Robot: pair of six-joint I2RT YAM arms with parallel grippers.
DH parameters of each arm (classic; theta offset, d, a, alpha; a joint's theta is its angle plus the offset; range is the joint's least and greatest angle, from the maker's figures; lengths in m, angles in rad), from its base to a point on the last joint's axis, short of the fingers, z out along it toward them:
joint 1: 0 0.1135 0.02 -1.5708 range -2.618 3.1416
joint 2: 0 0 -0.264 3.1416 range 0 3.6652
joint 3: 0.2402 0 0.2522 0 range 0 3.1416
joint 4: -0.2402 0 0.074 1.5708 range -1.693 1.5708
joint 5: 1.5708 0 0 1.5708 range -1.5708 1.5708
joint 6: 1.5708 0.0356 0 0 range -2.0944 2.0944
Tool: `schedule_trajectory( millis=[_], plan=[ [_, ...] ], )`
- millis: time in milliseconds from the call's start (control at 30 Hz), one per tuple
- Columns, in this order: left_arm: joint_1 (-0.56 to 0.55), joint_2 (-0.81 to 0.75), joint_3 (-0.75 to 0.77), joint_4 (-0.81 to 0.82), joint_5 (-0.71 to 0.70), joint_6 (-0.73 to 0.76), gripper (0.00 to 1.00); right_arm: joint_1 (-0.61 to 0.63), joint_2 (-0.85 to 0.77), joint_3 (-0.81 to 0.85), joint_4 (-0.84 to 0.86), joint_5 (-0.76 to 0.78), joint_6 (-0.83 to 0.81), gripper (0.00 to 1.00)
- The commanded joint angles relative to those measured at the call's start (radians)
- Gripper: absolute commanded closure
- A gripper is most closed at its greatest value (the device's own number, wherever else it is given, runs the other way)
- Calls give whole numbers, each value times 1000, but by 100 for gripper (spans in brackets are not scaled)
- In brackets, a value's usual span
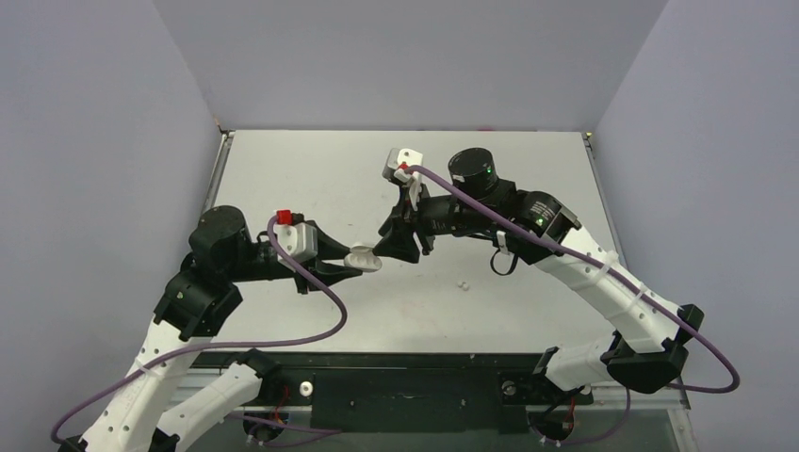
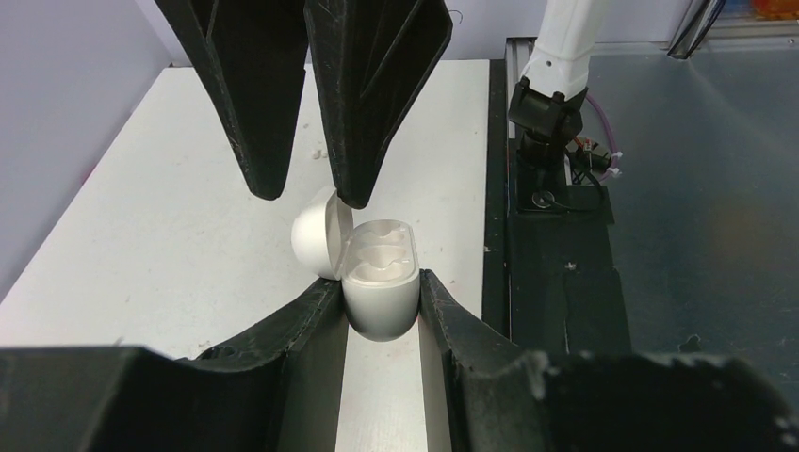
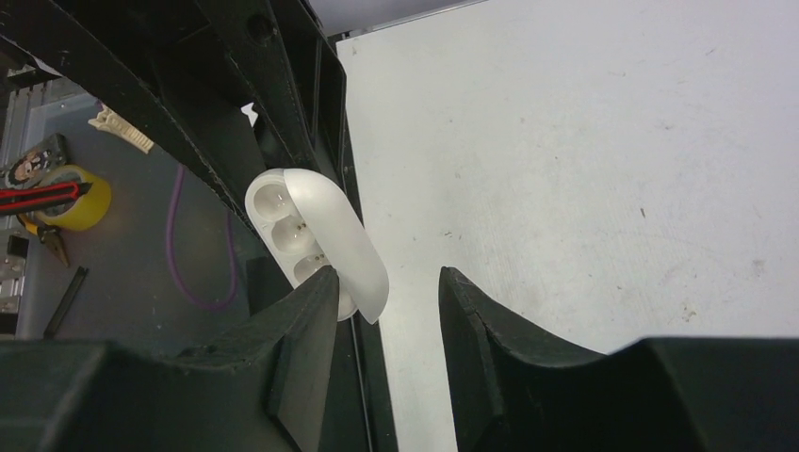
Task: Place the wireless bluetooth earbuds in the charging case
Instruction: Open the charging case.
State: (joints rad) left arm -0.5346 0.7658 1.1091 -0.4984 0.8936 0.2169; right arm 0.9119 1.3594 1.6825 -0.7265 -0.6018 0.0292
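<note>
The white charging case is held off the table with my left gripper shut on its body. Its lid is swung open to the back, and the sockets inside look empty. My right gripper comes in from the right, open, with one fingertip at the lid's upper edge. In the right wrist view the lid lies against my right gripper's left finger, and nothing is between the jaws. The earbuds lie as tiny white bits on the table to the right of both grippers.
The table's black front rail runs along the near edge between the arm bases. Beside the table lie a yellow tape roll and a red-handled cutter. A purple cable loops from the left wrist.
</note>
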Motion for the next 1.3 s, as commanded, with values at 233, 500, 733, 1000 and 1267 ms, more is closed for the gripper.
schedule_trajectory(
  millis=[233,500,733,1000,1267],
  plan=[
    [-8,-23,-8,140,80,-108,100,30,27,-22,70,176,-17,59],
    [-8,-30,-11,153,82,-110,100,24,40,-1,64,144,-58,65],
    [-9,-42,-24,174,75,-115,100,14,17,-64,29,38,-117,68],
    [-8,-53,-38,193,75,-132,100,18,34,-1,29,45,-120,92],
    [-9,-53,-53,181,40,-174,98,117,-8,6,7,283,-235,100]
  ],
)
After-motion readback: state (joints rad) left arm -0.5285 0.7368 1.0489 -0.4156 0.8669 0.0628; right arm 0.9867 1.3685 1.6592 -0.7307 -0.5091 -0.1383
